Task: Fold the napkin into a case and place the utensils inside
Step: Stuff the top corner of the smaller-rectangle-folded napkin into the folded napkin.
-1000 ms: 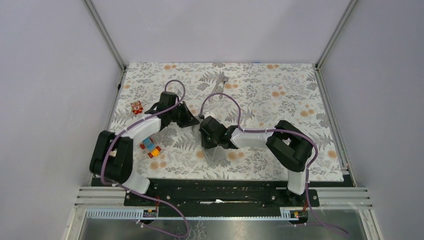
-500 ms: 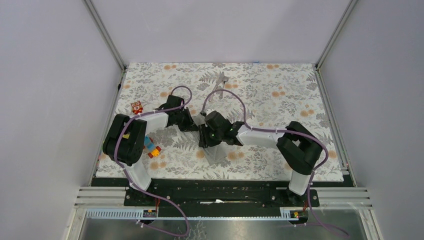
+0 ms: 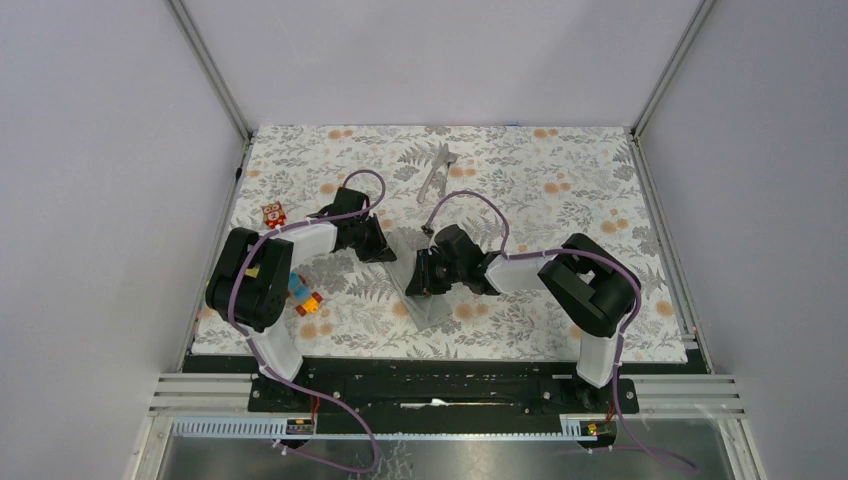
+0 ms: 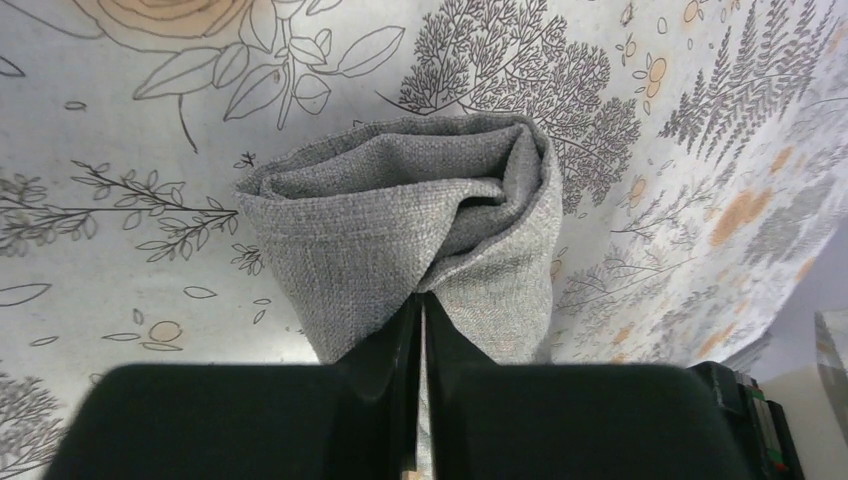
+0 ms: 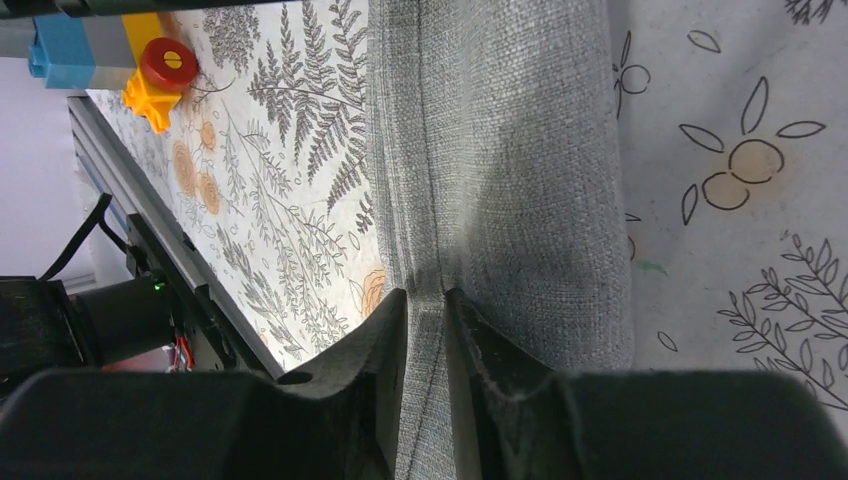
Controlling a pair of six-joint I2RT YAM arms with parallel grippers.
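The grey napkin (image 3: 424, 303) lies folded into a narrow strip on the floral tablecloth, between the two arms. In the left wrist view its far end (image 4: 400, 215) is rolled into an open-mouthed case, and my left gripper (image 4: 420, 300) is shut on that end's near edge. My right gripper (image 5: 425, 297) has narrow jaws slightly open at the stitched hem of the napkin (image 5: 500, 160), further along the strip. In the top view the left gripper (image 3: 388, 252) and right gripper (image 3: 418, 282) sit close together. The silver utensils (image 3: 437, 172) lie apart near the back of the table.
Colourful toy blocks (image 3: 302, 296) lie by the left arm, and a small red block (image 3: 274, 214) sits further back on the left. The blocks (image 5: 150, 70) also show in the right wrist view. The table's black front rail (image 3: 430, 372) runs under both arm bases.
The left arm's elbow has swung up and back while its gripper stayed at the napkin. The right gripper has turned slightly at the napkin.
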